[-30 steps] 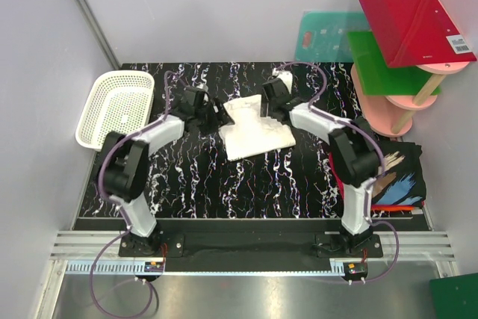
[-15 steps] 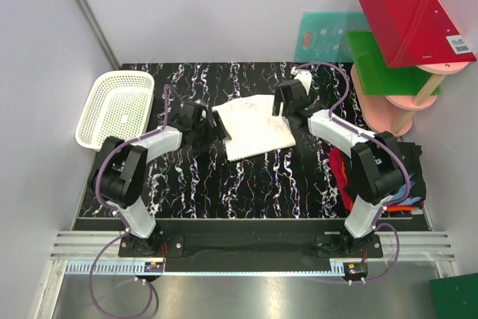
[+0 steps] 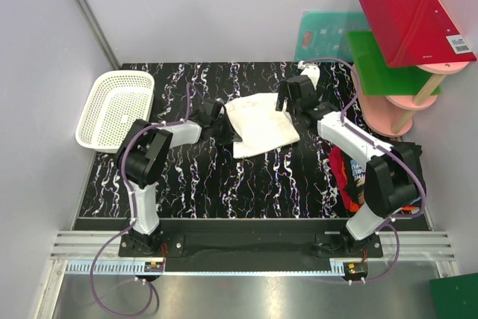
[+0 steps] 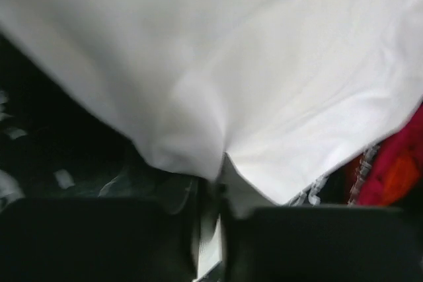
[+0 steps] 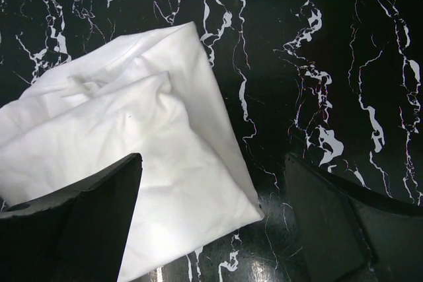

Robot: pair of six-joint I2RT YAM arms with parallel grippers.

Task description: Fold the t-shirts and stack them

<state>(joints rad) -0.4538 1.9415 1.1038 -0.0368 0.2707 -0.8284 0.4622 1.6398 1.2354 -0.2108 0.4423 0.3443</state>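
A white t-shirt, folded into a rough square, lies mid-table on the black marbled top. My left gripper is at its left edge, and in the left wrist view the jaws are shut on a pinch of the white cloth. My right gripper hovers open over the shirt's far right corner. Its wide-apart fingers straddle the corner of the white t-shirt without touching it. A red-orange t-shirt lies at the table's right edge. The black one there is mostly hidden by my right arm.
A white mesh basket stands at the table's left rear. A pink stand with red and green boards and a teal board crowd the back right corner. Grey walls close in on both sides.
My left gripper slid right to the shirt's edge and shut on it. My right gripper drew back and right, fingers wide. The shirt has shifted slightly right.
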